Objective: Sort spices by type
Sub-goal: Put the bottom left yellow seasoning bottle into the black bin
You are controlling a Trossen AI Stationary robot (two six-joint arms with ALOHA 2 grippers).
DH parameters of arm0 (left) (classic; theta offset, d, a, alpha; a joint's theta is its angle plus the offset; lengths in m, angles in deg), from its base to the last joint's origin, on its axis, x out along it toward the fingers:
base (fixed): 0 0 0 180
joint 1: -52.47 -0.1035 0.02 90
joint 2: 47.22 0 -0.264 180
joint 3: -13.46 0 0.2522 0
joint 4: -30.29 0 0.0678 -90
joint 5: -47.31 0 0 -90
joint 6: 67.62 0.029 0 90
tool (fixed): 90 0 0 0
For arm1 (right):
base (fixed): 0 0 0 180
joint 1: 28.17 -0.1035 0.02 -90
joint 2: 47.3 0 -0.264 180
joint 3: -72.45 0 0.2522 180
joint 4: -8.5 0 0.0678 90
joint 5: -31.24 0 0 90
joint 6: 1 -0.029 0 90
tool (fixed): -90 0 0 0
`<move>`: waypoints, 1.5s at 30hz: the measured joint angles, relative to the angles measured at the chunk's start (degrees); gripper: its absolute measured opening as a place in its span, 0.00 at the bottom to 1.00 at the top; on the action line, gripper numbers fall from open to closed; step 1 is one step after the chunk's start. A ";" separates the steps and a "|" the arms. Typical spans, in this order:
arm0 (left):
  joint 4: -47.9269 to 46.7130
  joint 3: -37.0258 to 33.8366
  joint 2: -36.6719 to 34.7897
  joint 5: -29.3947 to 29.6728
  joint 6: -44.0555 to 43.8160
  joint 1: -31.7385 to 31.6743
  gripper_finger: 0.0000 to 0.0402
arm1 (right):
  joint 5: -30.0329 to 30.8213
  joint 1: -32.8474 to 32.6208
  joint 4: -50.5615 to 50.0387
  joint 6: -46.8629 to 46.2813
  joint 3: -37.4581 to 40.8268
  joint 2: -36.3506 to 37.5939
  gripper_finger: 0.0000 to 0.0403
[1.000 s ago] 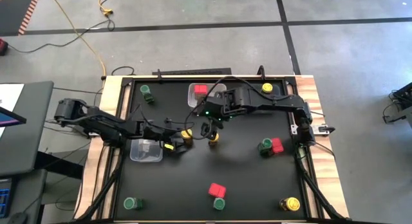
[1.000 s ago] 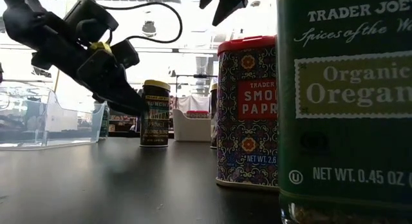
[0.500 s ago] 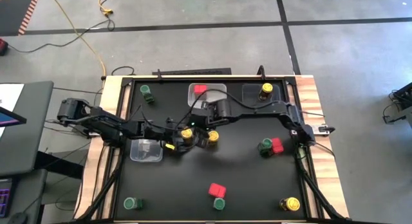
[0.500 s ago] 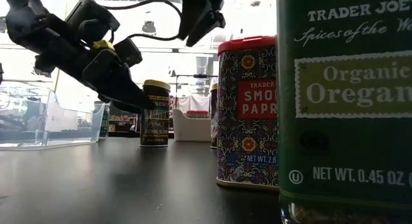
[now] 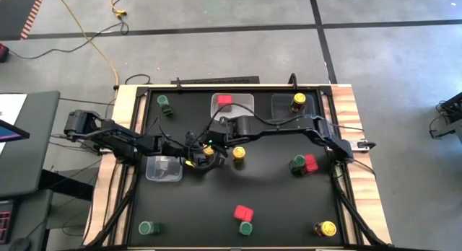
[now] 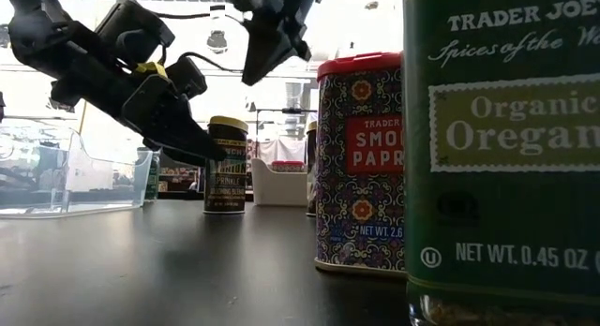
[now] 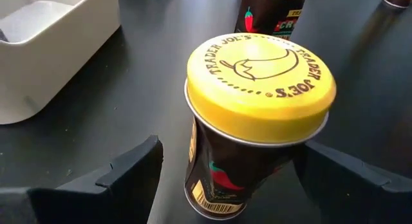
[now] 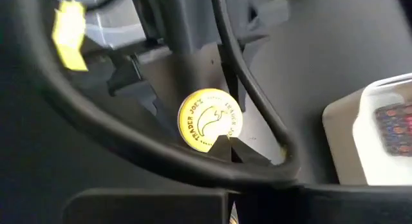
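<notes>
High view: black table (image 5: 274, 200) with spices scattered. Left arm reaching in from the left edge, left gripper (image 7: 222, 166) spread wide around a yellow-lidded jar (image 7: 257, 102) near the table's middle, fingers either side, not touching. Right arm stretched across from the right, right gripper (image 5: 214, 141) pinched shut, empty, hovering just above the same jar. Second yellow-lidded jar (image 5: 238, 153) just beside. Clear tray (image 5: 163, 169) near the left arm, another tray (image 5: 232, 103) holding a red box (image 5: 224, 100). Red paprika box (image 6: 359, 162) and green oregano jar (image 6: 506, 157) close in low view.
</notes>
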 joint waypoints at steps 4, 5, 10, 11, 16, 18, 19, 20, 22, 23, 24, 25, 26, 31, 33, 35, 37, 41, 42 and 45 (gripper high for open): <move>0.06 0.00 0.00 -0.04 -0.01 0.01 0.82 | -0.74 -0.02 1.40 0.35 0.28 -1.97 0.03; 0.04 0.00 0.00 -0.04 -0.01 0.01 0.82 | -0.70 -0.02 2.15 0.43 0.19 -2.40 0.03; -0.53 -0.02 0.02 -0.04 -0.01 0.02 0.82 | -0.89 0.24 3.25 0.53 0.04 -3.44 0.04; -0.51 -0.02 0.02 -0.04 -0.01 0.00 0.82 | -1.10 0.26 3.45 0.66 0.04 -3.77 0.04; -0.76 -0.02 0.01 -0.08 -0.01 0.02 0.82 | -1.32 0.26 4.32 1.70 0.07 -4.30 0.04; -0.66 -0.02 0.00 -0.11 0.00 0.06 0.82 | -1.32 0.57 4.72 1.77 0.07 -4.30 0.04; -0.67 -0.02 0.00 -0.13 -0.01 0.04 0.82 | -1.32 0.76 4.78 1.81 0.07 -4.30 0.04; -0.69 -0.02 0.00 -0.11 -0.01 0.04 0.82 | -1.36 0.99 4.80 1.90 0.07 -4.30 0.04; -0.68 -0.02 0.00 -0.11 -0.01 0.02 0.82 | -2.19 1.48 5.04 1.95 0.07 -4.30 0.04; -0.68 -0.02 0.00 -0.11 -0.01 0.02 0.82 | -3.19 1.76 5.24 2.00 0.07 -4.30 0.04; -0.68 -0.02 0.00 -0.13 -0.01 0.02 0.82 | -4.21 1.90 5.49 2.10 0.07 -4.30 0.04; -0.68 -0.02 0.00 -0.13 -0.01 0.02 0.82 | -4.58 2.03 5.76 2.17 0.07 -4.30 0.04; -0.68 -0.02 0.00 -0.13 -0.01 0.02 0.82 | -4.65 2.10 6.02 2.18 0.13 -4.30 0.04; -0.99 -0.02 0.04 -0.35 0.02 0.07 0.82 | -8.73 2.16 9.40 1.22 4.76 -3.92 0.04; -0.90 0.00 0.04 -0.27 0.01 0.04 0.82 | -10.54 2.56 10.48 0.05 7.38 -3.57 0.04; -0.90 0.00 0.04 -0.11 0.01 0.02 0.82 | -11.66 2.94 12.64 -1.37 10.19 -3.51 0.04; -0.86 0.00 0.04 -0.02 -0.01 0.00 0.82 | -12.58 3.17 14.07 -2.00 11.76 -3.45 0.04; -0.84 0.00 0.04 0.00 -0.10 -0.16 0.82 | -13.14 3.29 14.14 -2.14 12.16 -3.47 0.04; -0.84 0.00 0.04 0.00 -0.13 -0.22 0.82 | -13.15 3.28 14.11 -2.05 12.20 -3.47 0.04; -0.79 0.00 0.04 0.00 -0.32 -0.22 0.82 | -13.16 3.30 14.09 -1.45 12.24 -3.47 0.04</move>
